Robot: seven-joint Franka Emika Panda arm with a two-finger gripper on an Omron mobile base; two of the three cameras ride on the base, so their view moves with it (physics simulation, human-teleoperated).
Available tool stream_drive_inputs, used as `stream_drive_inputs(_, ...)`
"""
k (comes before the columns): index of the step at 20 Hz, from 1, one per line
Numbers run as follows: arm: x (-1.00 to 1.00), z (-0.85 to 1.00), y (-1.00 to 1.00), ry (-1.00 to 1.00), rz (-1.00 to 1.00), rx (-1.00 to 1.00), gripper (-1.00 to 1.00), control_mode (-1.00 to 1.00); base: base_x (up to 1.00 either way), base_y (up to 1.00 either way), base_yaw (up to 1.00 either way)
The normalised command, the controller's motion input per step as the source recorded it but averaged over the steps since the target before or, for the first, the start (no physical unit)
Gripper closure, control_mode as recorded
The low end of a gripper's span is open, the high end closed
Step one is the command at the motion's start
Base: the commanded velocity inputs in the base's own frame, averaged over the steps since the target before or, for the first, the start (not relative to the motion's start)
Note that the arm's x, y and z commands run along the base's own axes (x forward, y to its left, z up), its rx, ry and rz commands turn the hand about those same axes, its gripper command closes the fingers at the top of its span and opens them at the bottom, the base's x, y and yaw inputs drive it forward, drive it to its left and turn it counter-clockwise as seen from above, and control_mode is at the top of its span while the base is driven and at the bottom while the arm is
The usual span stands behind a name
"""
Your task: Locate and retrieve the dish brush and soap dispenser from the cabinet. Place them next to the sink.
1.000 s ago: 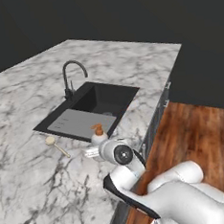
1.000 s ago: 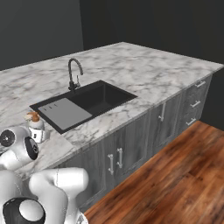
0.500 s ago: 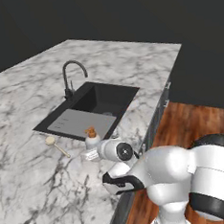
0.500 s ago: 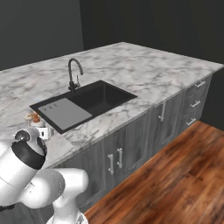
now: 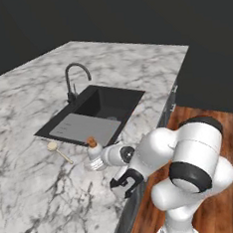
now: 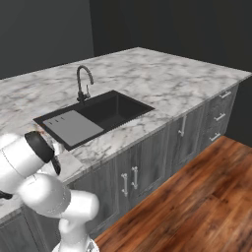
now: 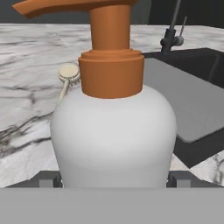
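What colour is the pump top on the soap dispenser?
Orange, on the white soap dispenser; it shows best in the hand view.

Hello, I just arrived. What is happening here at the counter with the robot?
The robot's arm reaches low over the marble counter, and its gripper sits around the soap dispenser, fingers wide on either side of the white bottle. The bottle stands upright on the counter just in front of the sink, near its grey draining section. The dish brush already lies on the marble beside it. So both items are next to the sink.
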Motion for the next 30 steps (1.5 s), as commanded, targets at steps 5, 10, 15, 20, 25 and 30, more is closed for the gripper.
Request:
stream_drive_inputs(5,0.24,-0.53,0.03,0.0,0.12,-0.02,1.0,-1.0,0.0,0.0,0.0)
stream_drive_inputs(10,0.26,-0.7,0.06,-0.01,0.16,0.0,1.0,-1.0,0.0,0.0,0.0)
stream_drive_inputs(15,0.21,-0.83,-0.01,-0.04,0.2,0.08,1.0,-1.0,0.0,0.0,0.0)
stream_drive_inputs(20,0.19,-0.76,-0.03,0.01,0.16,0.08,1.0,-1.0,0.0,0.0,0.0)
stream_drive_inputs(25,0.08,-0.15,0.01,0.02,0.07,0.01,-1.0,-1.0,0.0,0.0,0.0)
stream_drive_inputs(30,-0.01,-0.06,0.0,0.01,0.0,-0.01,-1.0,-1.0,0.0,0.0,0.0)
